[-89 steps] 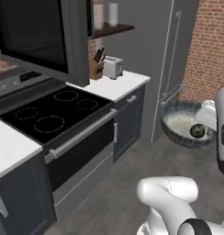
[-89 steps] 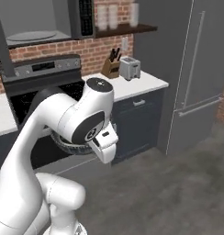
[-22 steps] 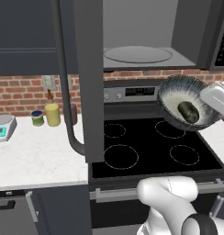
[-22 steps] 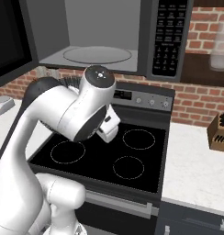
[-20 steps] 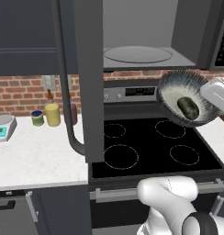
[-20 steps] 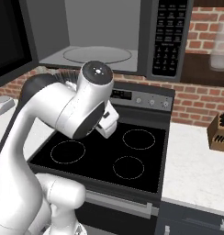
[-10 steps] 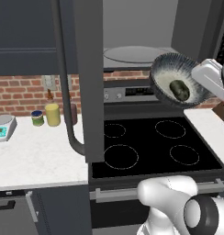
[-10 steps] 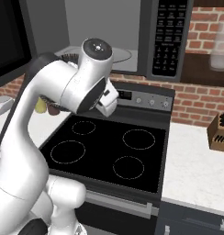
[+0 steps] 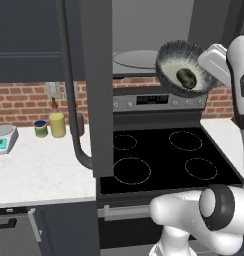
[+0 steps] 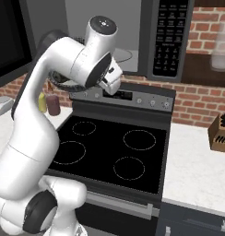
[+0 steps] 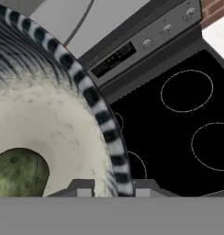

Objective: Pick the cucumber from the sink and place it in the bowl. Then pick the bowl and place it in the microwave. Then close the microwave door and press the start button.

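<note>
Black glass forms the stove top point(image 9: 164, 160), which is marked with four thin white burner rings and is set between two pale speckled worktops point(image 9: 39, 167). A grey control panel point(image 9: 159, 101) runs along the stove's back edge, and red brick wall point(image 9: 24, 102) is seen behind the worktops. Above the stove, the microwave point(image 9: 144, 35) stands open, its pale cavity and round glass turntable point(image 9: 136, 58) exposed; the microwave door point(image 9: 96, 85) is swung out towards the viewer, with its long curved bar handle point(image 9: 71, 90) hanging down. The bowl point(image 9: 186, 70) is held tilted in mid-air at the front of the cavity, above the stove's back edge, by the gripper point(image 9: 214, 62), whose fingers are closed tightly on the bowl's rim. The cucumber point(image 9: 186, 77) lies inside the bowl on its cream interior. Near the back edge of the left worktop, a yellow bottle point(image 9: 57, 124), a small jar point(image 9: 40, 128) and a kitchen scale point(image 9: 4, 137) are placed. On the right worktop, a wooden knife block point(image 10: 220, 131) is seen
</note>
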